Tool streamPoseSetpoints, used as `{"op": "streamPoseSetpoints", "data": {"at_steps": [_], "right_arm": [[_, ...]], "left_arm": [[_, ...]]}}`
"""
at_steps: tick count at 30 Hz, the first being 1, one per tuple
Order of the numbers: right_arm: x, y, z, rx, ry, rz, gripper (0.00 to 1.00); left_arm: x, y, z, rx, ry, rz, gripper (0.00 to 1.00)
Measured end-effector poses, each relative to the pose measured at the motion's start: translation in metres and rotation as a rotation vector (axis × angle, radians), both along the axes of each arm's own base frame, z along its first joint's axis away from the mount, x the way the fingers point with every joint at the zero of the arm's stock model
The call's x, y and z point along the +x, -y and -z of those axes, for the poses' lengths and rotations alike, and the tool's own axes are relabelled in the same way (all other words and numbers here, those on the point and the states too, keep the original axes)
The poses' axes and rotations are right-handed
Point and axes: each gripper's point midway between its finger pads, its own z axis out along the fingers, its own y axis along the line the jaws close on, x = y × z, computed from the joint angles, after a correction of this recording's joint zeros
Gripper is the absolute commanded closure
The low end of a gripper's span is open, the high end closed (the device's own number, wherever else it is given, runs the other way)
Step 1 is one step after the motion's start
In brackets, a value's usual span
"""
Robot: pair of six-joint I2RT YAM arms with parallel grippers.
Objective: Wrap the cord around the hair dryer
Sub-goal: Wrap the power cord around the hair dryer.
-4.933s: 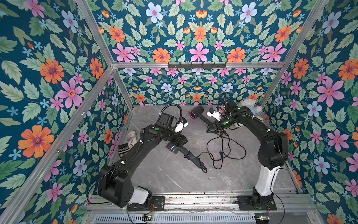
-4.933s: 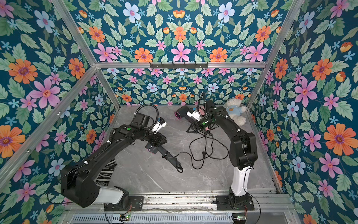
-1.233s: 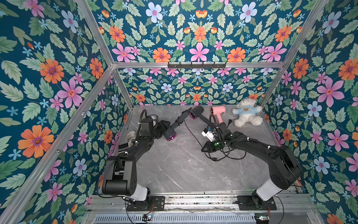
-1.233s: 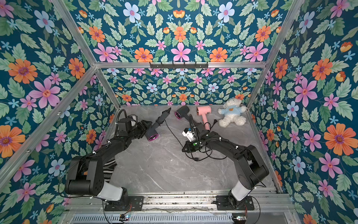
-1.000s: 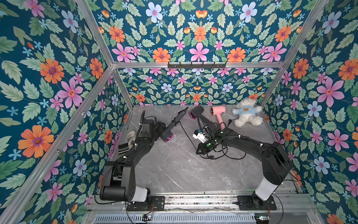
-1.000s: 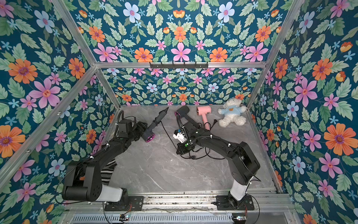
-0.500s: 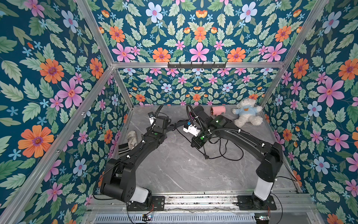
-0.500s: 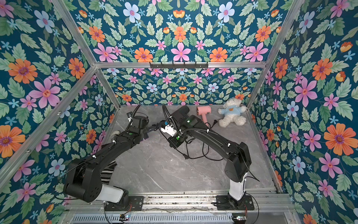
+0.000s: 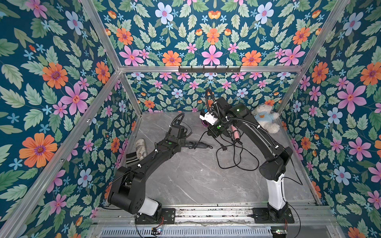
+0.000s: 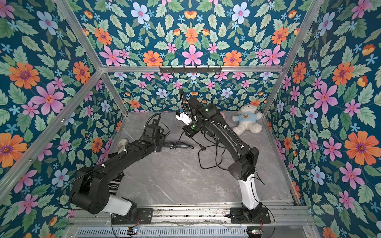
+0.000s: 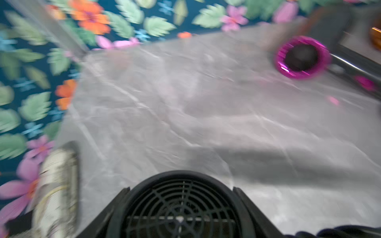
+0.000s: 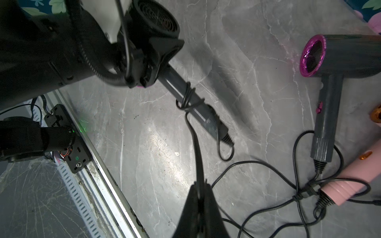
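Observation:
My left gripper [image 11: 180,189] is shut on the head of the dark grey hair dryer, whose black rear grille [image 11: 181,208] fills the space between the fingers. In both top views the dryer's handle [image 9: 201,145] [image 10: 181,145] sticks out to the right, well above the table. The black cord [image 12: 188,96] loops around the handle [image 12: 204,115] a few times. From there it runs taut to my right gripper [image 12: 199,187], which is shut on it. In a top view that gripper is hidden beneath its wrist [image 9: 215,128], behind the handle.
A second grey dryer with a magenta ring [image 12: 334,59] and a pink dryer [image 12: 350,181] lie at the back, their cords tangled on the table [image 9: 237,160]. A teddy bear [image 9: 265,119] sits back right. A can [image 9: 141,147] and striped cloth [image 9: 132,159] lie at the left wall.
The left arm has swung the dryer so its handle now points right instead of toward the back. The right arm has carried the cord from mid-table up and toward the back.

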Motion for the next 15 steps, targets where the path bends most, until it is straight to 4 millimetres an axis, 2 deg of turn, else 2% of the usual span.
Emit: {"op": "streamPoseSetpoints", "data": {"at_steps": [5, 8, 11, 15], "right_arm": [[0.010, 0.008, 0.003, 0.020, -0.040, -0.004, 1.00], [0.016, 0.016, 0.010, 0.038, -0.088, 0.003, 1.00], [0.013, 0.023, 0.018, 0.072, -0.170, 0.004, 1.00], [0.008, 0.031, 0.031, 0.132, -0.281, 0.008, 1.00]], "left_arm": [[-0.019, 0.039, 0.006, -0.074, -0.080, 0.267, 1.00], [-0.040, 0.070, 0.006, -0.170, -0.123, 0.461, 1.00], [-0.061, 0.098, 0.002, -0.286, -0.160, 0.631, 1.00], [-0.080, 0.118, -0.009, -0.415, -0.164, 0.769, 1.00]]}}
